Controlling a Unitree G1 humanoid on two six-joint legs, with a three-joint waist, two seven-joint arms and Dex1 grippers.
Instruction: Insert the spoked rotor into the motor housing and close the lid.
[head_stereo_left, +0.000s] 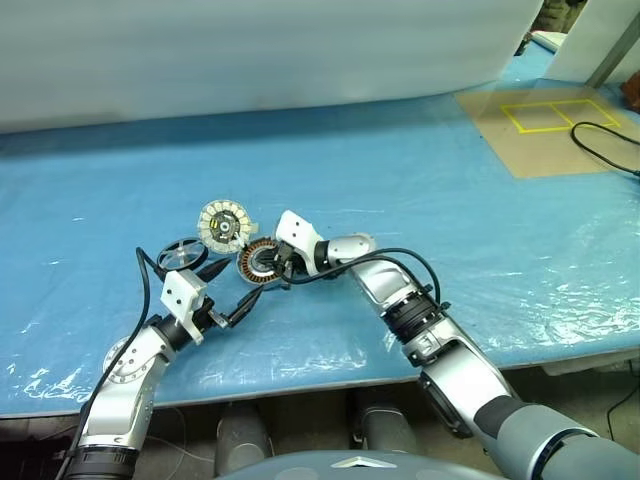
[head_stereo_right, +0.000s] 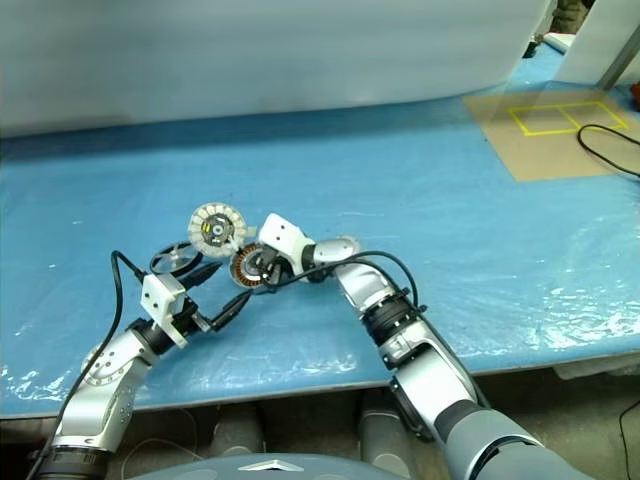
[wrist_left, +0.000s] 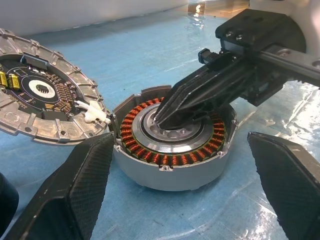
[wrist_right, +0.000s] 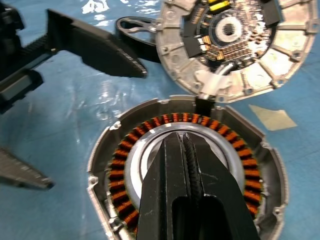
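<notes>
Right end effector (wrist_right: 186, 145), fingers pressed together and empty, is being rested on the motor housing (wrist_left: 172, 145) hub; left end effector (head_stereo_left: 232, 290) is being held wide. Spoked rotor (head_stereo_left: 182, 254) is lying left, still to be fetched.

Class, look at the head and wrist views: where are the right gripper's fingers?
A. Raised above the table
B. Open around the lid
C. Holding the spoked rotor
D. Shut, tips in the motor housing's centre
D: the right gripper has its fingers pressed together, tips inside the copper winding ring of the motor housing.
</notes>
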